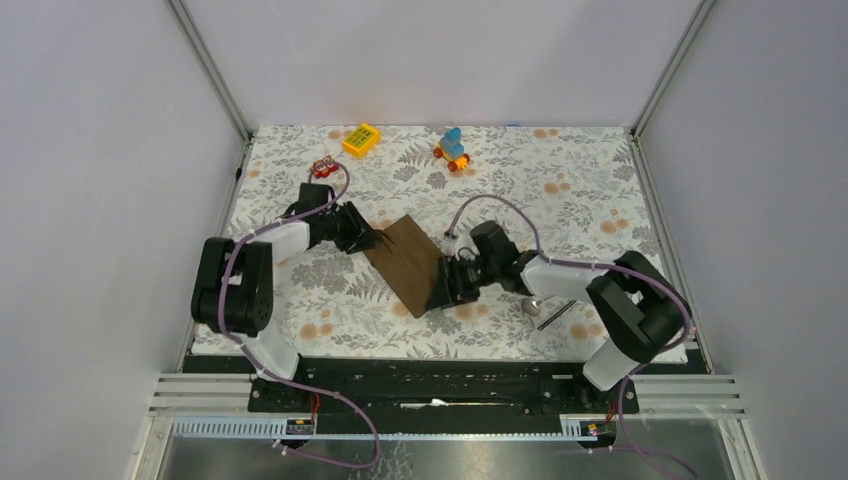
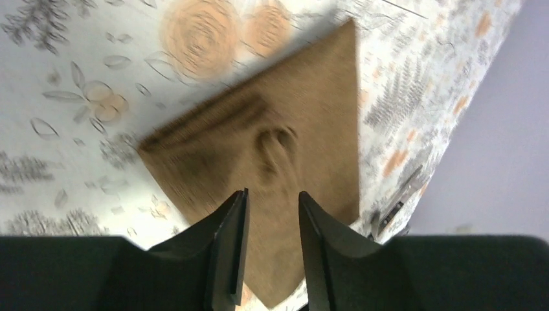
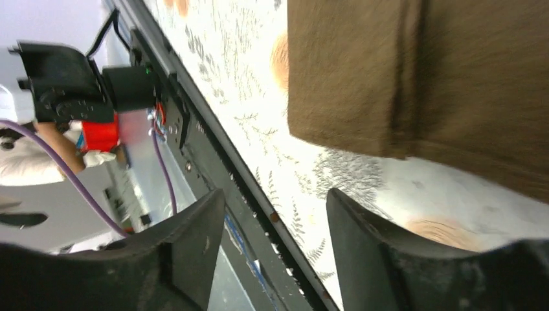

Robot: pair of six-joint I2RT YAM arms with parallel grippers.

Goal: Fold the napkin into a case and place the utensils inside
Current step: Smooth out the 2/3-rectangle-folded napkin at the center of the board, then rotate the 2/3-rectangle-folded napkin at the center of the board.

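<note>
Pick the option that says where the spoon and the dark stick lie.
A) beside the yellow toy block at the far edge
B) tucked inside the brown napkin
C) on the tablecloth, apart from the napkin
C: the spoon and the stick lie on the tablecloth, clear of the folded napkin.

Folded napkin (image 1: 405, 262) lies mid-worktop (image 1: 585, 200), hemmed at its far-left edge by left pincer (image 2: 273, 194) and at its near end by right pincer (image 3: 275, 194). Spoon (image 1: 533, 306) and dark stick (image 1: 556, 314) lie just beside right forearm, reach from above partly blocked. Far-right worktop open. Far edge carries yellow block (image 1: 361, 139), blue toy (image 1: 452, 148), and red toy (image 1: 323, 168) near left arm. Walls close both sides
</note>
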